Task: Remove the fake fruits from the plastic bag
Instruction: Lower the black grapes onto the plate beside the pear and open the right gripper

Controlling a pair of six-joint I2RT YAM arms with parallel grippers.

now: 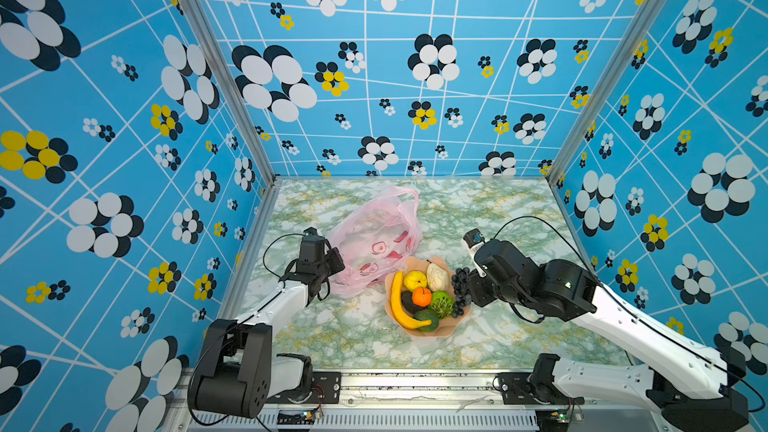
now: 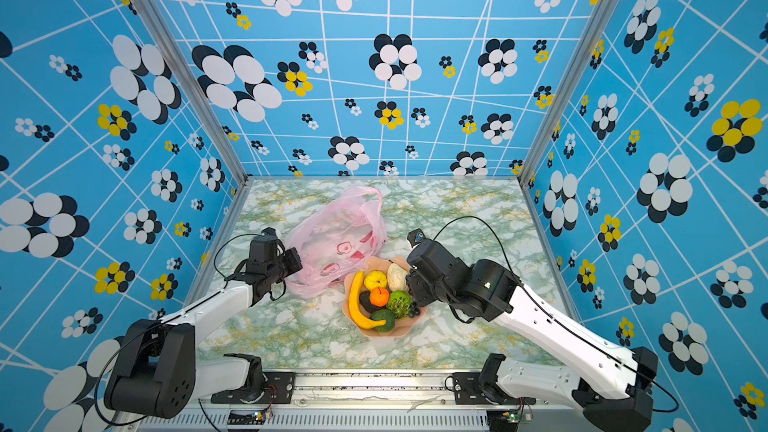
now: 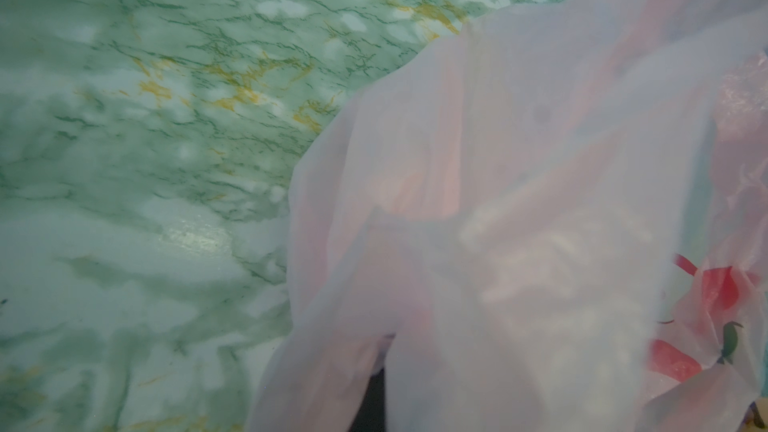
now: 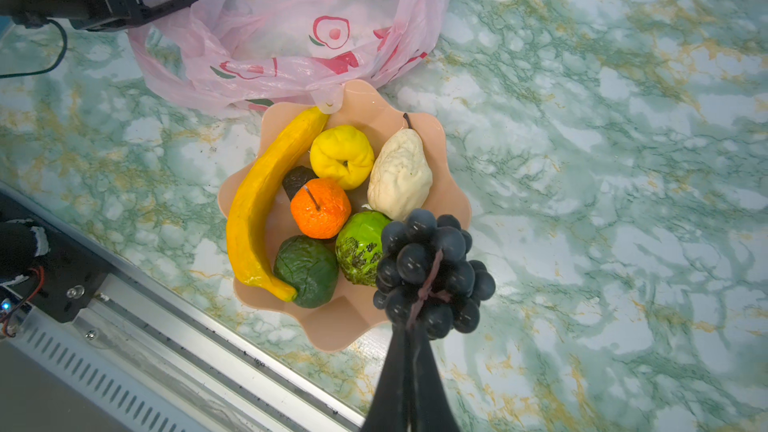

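In both top views the left arm [image 1: 274, 305] reaches up from the lower left, bent at the elbow, its wrist tipped against the lower left edge of the bag [image 1: 374, 230]. The left gripper [image 1: 336, 273] is pressed into that edge. In the left wrist view pink film covers it; its jaws are together, but I cannot tell whether they pinch the film.

The right arm [image 1: 623, 326] comes in from the lower right, forearm sloping up-left, wrist turned down over the right rim of the bowl [image 1: 436, 330]. The right gripper [image 4: 411, 336] is clamped on the stem of the grapes [image 4: 432, 272], which hang over that rim.

The bag lies crumpled left of the centre of the table [image 1: 498, 209], touching the bowl's upper edge. In the bowl lie the banana [image 4: 253, 209], yellow fruit [image 4: 343, 155], pale piece [image 4: 401, 180], orange [image 4: 320, 207], two green fruits [image 4: 305, 270] and a dark one [image 4: 297, 180].
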